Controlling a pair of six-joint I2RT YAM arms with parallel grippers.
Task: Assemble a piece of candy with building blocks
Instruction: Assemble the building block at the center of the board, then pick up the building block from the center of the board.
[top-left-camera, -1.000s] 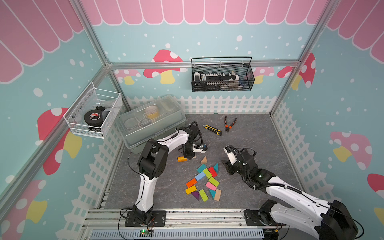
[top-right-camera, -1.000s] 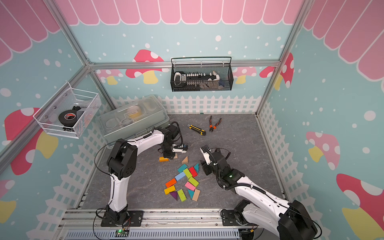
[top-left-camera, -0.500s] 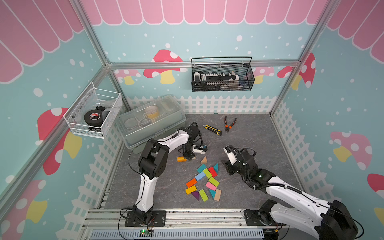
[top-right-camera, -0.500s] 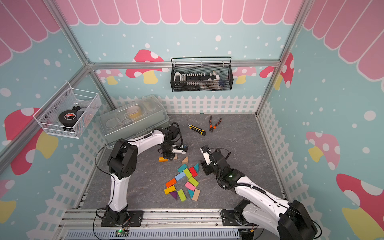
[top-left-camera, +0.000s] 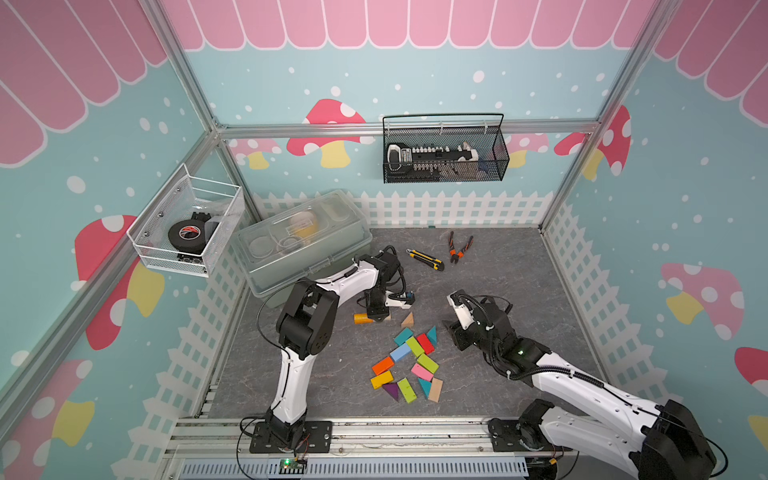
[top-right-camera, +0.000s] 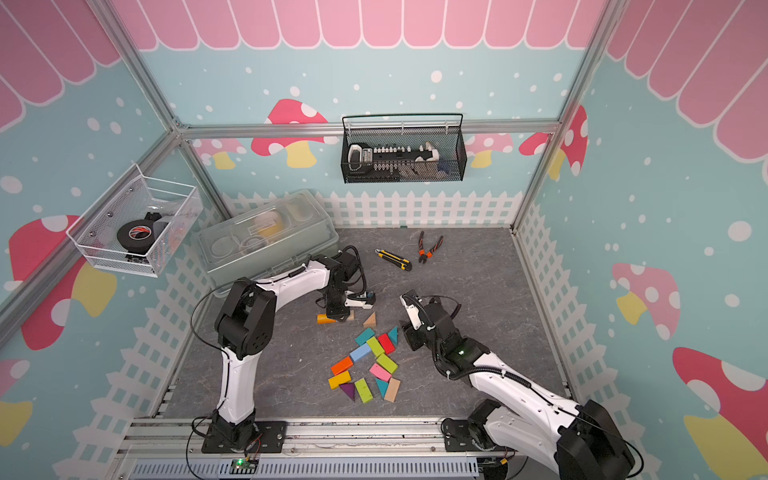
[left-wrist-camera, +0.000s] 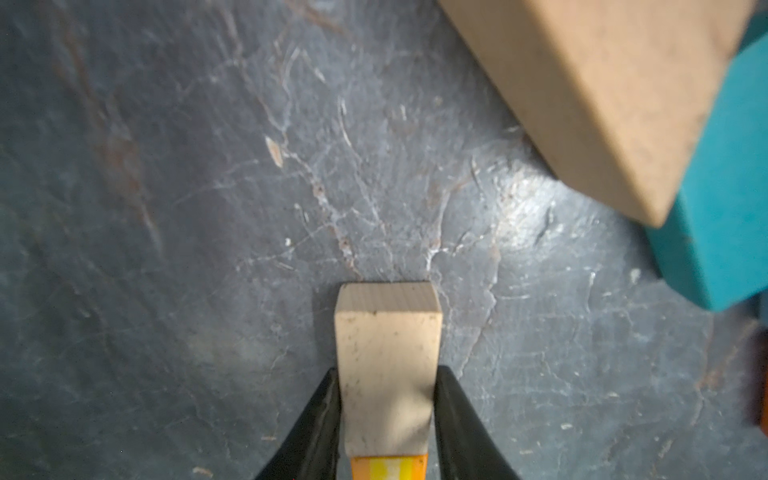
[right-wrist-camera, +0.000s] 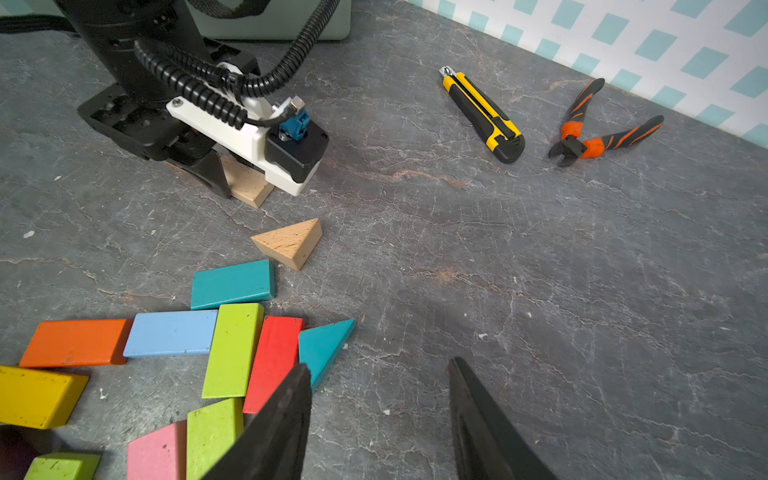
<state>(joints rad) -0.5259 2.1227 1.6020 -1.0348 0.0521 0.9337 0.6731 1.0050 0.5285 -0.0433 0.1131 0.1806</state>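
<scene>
The left gripper is down at the grey tabletop, its two black fingers flanking a plain tan rectangular block that lies flat on the surface. In the left wrist view the fingers sit right along the block's long sides, but whether they press it or stand just clear cannot be told. Behind that block, at the gripper's base, an orange-and-yellow block pokes out on the side away from the pile.

Just beside the gripper lies a tan triangular wedge, apart from it. Farther out sits the loose pile of building blocks: a teal rectangle, a light blue one, orange, yellow, lime green, red, pink, a purple wedge and teal wedges, all flat on the table.

The right gripper hovers near the pile's edge beside the teal wedge, jaws parted and holding nothing.
</scene>
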